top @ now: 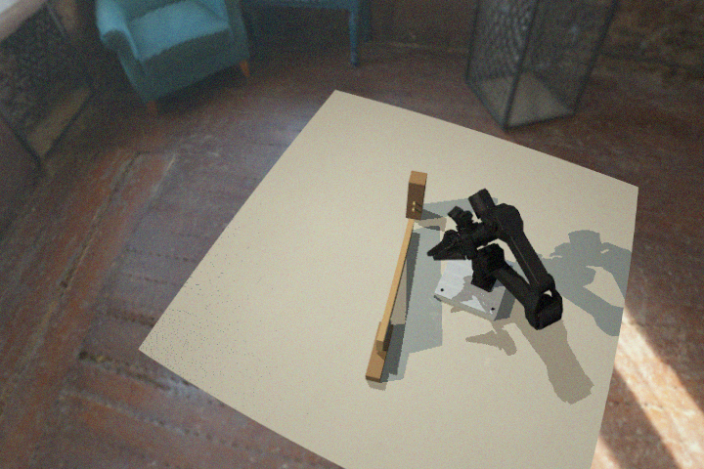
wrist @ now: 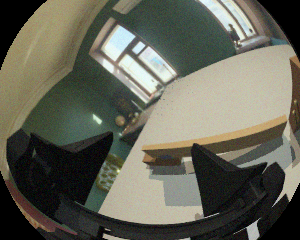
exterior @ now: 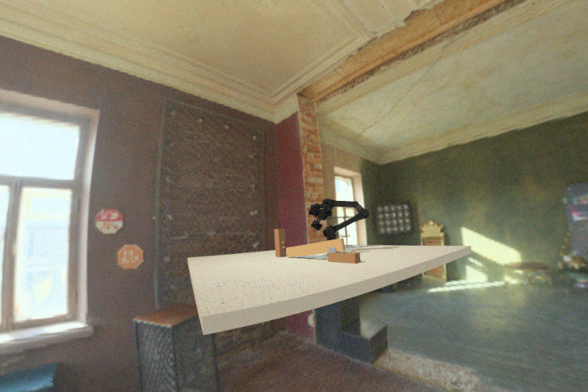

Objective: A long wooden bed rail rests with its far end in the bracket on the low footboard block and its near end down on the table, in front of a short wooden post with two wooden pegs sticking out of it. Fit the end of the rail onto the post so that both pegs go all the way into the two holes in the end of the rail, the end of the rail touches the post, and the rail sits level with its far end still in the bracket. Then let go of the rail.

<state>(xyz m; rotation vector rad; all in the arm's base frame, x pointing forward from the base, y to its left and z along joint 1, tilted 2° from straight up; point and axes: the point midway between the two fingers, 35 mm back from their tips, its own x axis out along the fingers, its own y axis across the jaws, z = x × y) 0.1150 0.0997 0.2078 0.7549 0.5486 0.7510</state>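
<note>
A: Where's the rail (top: pixel 398 275)?
B: One rail, its far end in the footboard block (top: pixel 377 359), its near end low just before the one post (top: pixel 416 193).
A: Anything crowding it?
B: Only the arm's base plate (top: pixel 463 291) beside it; the bench (top: pixel 286 309) lies bare leftward to its edge.
A: The end effector (top: pixel 440 249)?
B: Fingers apart, holding nothing, raised beside the rail.

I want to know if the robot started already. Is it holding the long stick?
No, the gripper hangs open beside the rail, apart from it, with nothing between its fingers.
</note>
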